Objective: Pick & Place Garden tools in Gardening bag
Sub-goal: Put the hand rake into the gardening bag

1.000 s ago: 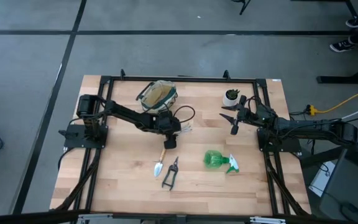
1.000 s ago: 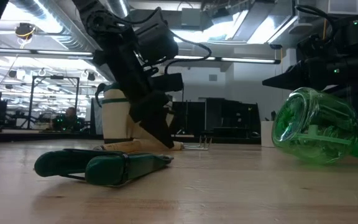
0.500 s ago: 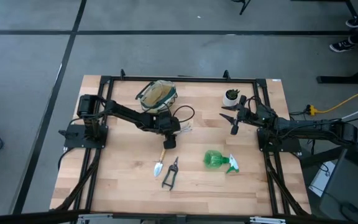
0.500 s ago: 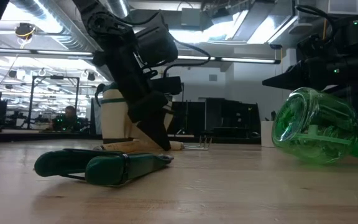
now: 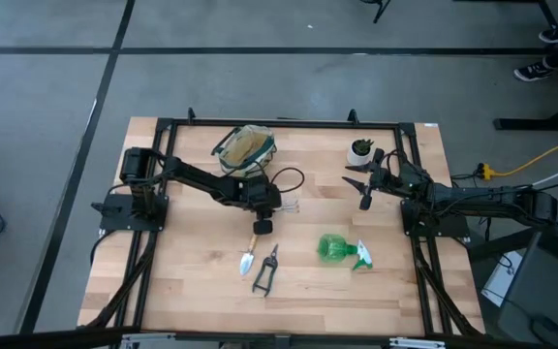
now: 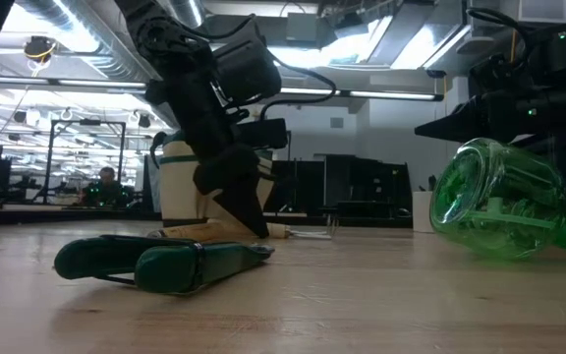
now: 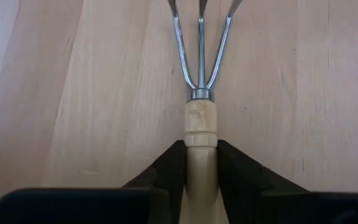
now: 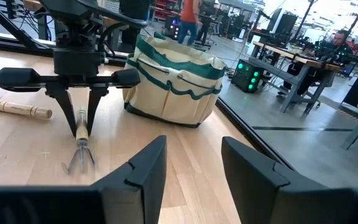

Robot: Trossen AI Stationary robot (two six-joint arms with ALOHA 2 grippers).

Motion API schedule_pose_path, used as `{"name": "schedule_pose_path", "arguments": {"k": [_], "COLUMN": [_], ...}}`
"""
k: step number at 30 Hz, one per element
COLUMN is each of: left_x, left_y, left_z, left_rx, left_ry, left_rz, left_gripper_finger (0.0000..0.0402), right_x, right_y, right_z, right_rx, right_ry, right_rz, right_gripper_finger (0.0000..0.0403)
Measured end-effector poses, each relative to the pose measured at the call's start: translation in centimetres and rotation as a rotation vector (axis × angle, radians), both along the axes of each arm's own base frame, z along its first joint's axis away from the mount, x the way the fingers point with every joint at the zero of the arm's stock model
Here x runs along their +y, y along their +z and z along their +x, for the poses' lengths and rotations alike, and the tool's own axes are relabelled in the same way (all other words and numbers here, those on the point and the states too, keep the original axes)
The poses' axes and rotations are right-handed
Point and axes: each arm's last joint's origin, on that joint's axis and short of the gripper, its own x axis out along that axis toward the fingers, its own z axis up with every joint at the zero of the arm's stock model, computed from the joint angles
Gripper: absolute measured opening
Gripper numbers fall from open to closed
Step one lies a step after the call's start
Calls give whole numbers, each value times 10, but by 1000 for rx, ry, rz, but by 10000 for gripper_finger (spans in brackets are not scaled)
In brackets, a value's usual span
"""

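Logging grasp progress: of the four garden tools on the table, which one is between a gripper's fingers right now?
The hand rake: the left gripper clamps its wooden handle. The trowel, pruning shears and spray bottle lie untouched.

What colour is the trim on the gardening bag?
Dark green trim on the beige canvas gardening bag, clearest in the right wrist view.

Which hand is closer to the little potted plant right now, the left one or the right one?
Right. The right hand sits open just beside the potted plant, while the left hand is mid-table, clamped on the hand rake.
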Motion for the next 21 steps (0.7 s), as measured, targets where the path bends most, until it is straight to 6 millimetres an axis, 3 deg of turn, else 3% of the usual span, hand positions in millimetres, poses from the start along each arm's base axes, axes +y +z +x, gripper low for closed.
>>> {"name": "schedule_pose_path", "arguments": {"k": [14,21], "left_x": [1,12], "left_y": [3,14], "left_z": [5,14], "left_rx": [-36,-74], "left_ry": [1,15], "left_rz": [19,84], "left_gripper_finger": [67,67], "right_x": [0,0], "right_y": [0,0], "right_z": [0,0], "right_rx": [0,0], "right_ry": [0,0], "right_rz": [0,0], "right_gripper_finger": [158,158]}}
